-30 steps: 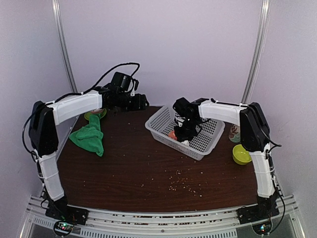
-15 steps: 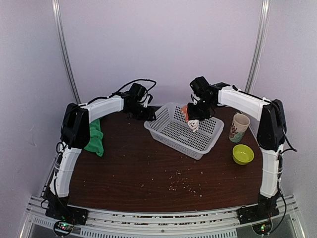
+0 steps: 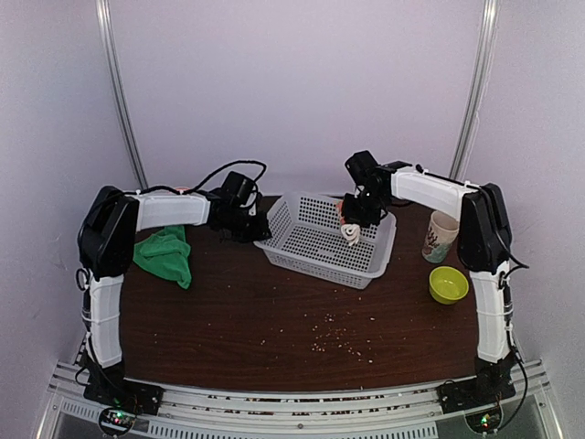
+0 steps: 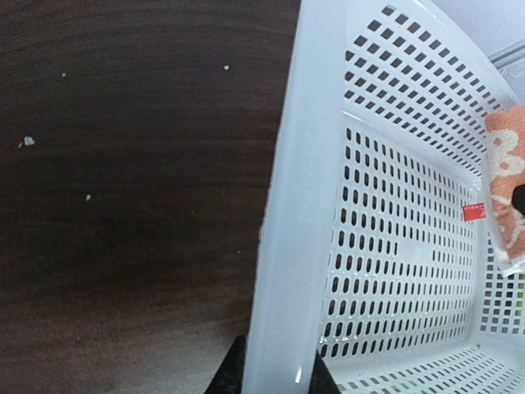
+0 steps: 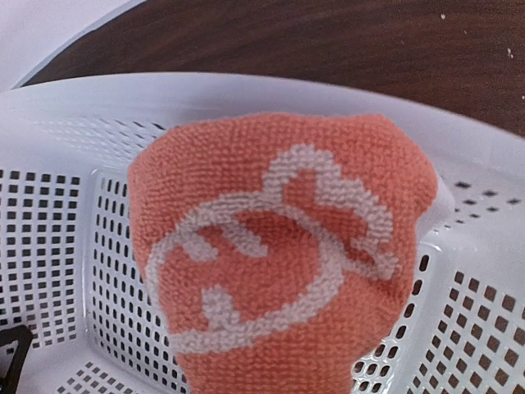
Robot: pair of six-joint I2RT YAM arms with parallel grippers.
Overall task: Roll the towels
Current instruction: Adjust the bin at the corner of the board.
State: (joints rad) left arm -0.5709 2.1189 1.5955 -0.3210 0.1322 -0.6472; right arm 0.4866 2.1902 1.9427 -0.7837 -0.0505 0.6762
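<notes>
One orange towel [image 5: 279, 263] gripped, hanging over basket [image 4: 287, 205]

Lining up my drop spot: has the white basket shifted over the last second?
Yes. The basket has slid left: the gap to the cup has widened, and it sits closer to the green towel.

Robotics test cell: a dark wooden table [image 3: 274, 311] is enclosed by plain pale walls [image 3: 302, 82] and aluminium posts [image 3: 119, 91]; white robot arms [image 3: 169, 208] are bolted to a metal rail [image 3: 292, 402] at the near edge.
</notes>
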